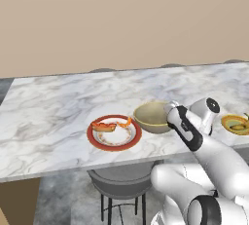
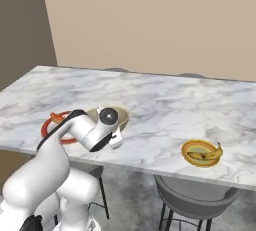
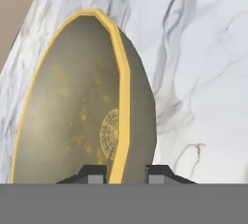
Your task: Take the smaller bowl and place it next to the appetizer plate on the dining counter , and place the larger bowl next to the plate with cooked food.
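1. Biggest thing out there: the dining counter (image 1: 58, 117), a long white-grey marble slab running the full width, with a round grey stool (image 1: 121, 182) tucked under its near edge and another stool (image 2: 200, 200) further right.
2. The white arm reaches up from below and bends over the counter's near edge, wrist right beside the bowl.
3. The larger bowl (image 1: 151, 118), olive-tan with a yellow rim, sits on the marble just right of the red-rimmed plate, nearly touching it. In the hand view its rim (image 3: 123, 102) runs straight up between the two dark finger tips, speckled inside on one side, outer wall on the other.
4. The plate with cooked food (image 1: 114, 133) lies flat near the front edge, white and orange food on it.
5. The appetizer plate (image 2: 201, 153) rests well off to the right, near the same edge, yellow-brown pieces on top.
6. The gripper (image 3: 125, 174) is around the bowl's rim, jaws open, one finger either side.
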Tool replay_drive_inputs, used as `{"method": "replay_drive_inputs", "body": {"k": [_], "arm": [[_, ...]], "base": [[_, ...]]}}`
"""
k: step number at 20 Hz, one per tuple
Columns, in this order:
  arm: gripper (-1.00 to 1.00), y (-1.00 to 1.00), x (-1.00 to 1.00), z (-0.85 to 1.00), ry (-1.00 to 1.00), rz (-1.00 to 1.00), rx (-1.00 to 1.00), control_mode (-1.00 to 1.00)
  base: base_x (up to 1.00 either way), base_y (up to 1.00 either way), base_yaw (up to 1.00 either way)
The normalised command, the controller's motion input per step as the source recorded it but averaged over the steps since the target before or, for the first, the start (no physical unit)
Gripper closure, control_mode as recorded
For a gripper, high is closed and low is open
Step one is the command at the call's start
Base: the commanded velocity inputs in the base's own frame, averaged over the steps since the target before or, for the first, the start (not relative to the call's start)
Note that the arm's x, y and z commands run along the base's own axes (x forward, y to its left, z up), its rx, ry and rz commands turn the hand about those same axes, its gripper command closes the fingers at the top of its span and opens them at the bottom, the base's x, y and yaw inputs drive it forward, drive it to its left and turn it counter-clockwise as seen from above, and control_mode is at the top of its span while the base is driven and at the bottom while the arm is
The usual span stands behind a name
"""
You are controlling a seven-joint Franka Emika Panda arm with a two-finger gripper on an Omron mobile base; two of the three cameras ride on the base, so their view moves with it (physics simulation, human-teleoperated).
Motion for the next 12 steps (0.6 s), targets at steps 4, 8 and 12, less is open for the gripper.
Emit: {"method": "replay_drive_inputs", "body": {"k": [4,8,12], "arm": [[1.0,0.0,0.14,-0.16,0.0,-0.04,0.0,-1.0],[1.0,0.0,0.19,-0.24,-0.01,-0.03,0.0,-1.0],[1.0,0.0,0.23,-0.35,-0.04,0.0,0.0,-1.0]], "base": [[0.0,0.0,0.0],[0.0,0.0,0.0],[0.0,0.0,0.0]]}}
